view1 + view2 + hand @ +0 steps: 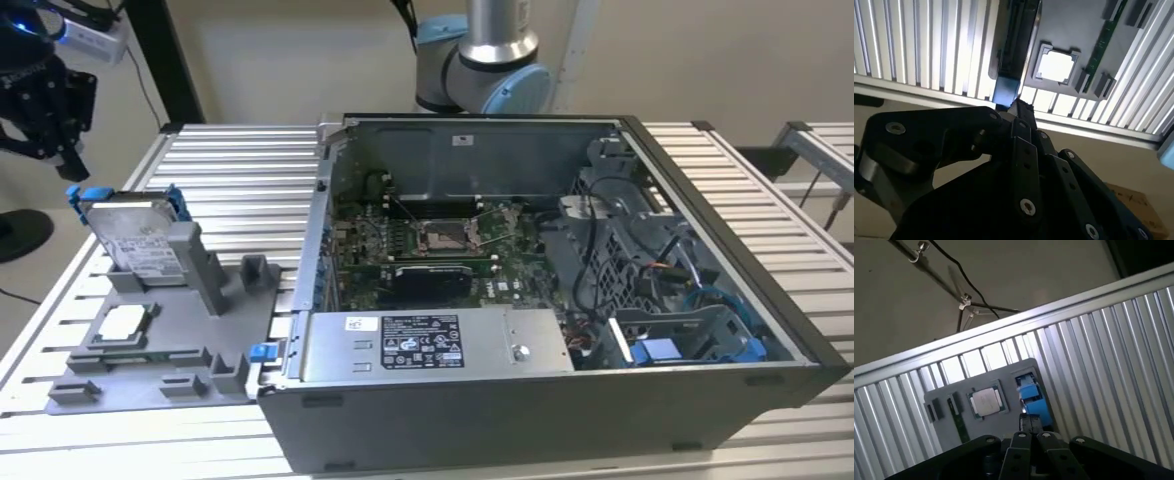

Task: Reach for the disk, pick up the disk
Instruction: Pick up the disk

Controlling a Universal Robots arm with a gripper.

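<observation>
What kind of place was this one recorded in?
Probably a robotics lab bench set up for computer assembly: an open desktop computer case on a slatted metal table, a grey fixture holding the disk, and a robot arm behind.

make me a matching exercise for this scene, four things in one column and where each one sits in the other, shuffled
Things:
1 disk
2 chip
3 gripper
4 computer case

Places:
A lying flat in the grey holder
B up in the air, touching nothing
C open-sided, on the exterior view's right
D propped up in the holder, blue-framed

Pairs: 1-D, 2-A, 3-B, 4-C
</observation>
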